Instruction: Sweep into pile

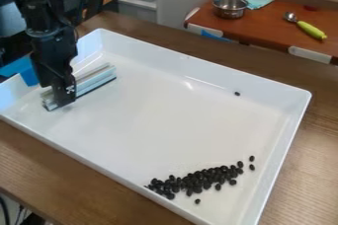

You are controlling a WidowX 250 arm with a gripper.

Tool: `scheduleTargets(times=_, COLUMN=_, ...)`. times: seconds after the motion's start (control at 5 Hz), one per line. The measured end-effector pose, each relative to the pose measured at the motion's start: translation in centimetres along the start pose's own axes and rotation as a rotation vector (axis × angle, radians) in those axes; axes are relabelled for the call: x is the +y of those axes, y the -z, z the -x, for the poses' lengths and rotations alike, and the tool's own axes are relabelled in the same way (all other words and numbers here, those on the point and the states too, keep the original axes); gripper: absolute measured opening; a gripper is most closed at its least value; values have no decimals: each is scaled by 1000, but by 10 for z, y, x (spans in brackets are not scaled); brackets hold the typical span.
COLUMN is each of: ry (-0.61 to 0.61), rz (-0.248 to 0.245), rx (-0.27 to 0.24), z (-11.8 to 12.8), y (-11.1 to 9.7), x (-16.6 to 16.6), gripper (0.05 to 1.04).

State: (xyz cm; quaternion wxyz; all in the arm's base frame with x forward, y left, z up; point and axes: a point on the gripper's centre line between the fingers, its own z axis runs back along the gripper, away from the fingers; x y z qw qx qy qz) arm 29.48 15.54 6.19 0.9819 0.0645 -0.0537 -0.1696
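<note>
The black arm (53,46) comes in from the upper left of the view and hangs down over the left part of a white tray (148,125), which lies on a brown wooden surface (39,169). The pincer (61,99) is at the near end of a pale, straight bar (94,80) with a dark lower edge; whether it is open, closed or gripping the bar I cannot tell. The bar lies inside the tray at the left, slanting from the pincer toward the far wall. The black beans (208,177) are in the tray too, well apart from the bar, near the corner at the bottom of the view. Most of them form a long, uneven band, dense in the middle, running from the lower tray wall up toward the right wall. Two beans sit just beside the band's right end, one lies below the band, and a lone bean (237,93) is well apart from the rest, near the far wall. Behind the tray, a second, reddish surface (271,27) holds a metal pot (230,9), a light green cloth (255,1) beside it, and a spoon (309,28) with a yellow-green handle.
</note>
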Motion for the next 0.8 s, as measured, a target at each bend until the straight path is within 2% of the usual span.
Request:
scheduleTargets(times=0.2, ry=-4, rz=35, rx=17, z=3, y=8, x=-7, gripper=997)
scheduleTargets(times=0.4, ry=-5, rz=198, rx=-7, z=-3, y=-17, x=-22, gripper=999)
scheduleTargets(times=0.6, ry=-41, rz=234, rx=-111, z=-12, y=-64, x=-5, gripper=999)
scheduleTargets(times=0.8, ry=-66, rz=307, rx=-161, z=-6, y=-108, x=3, gripper=999)
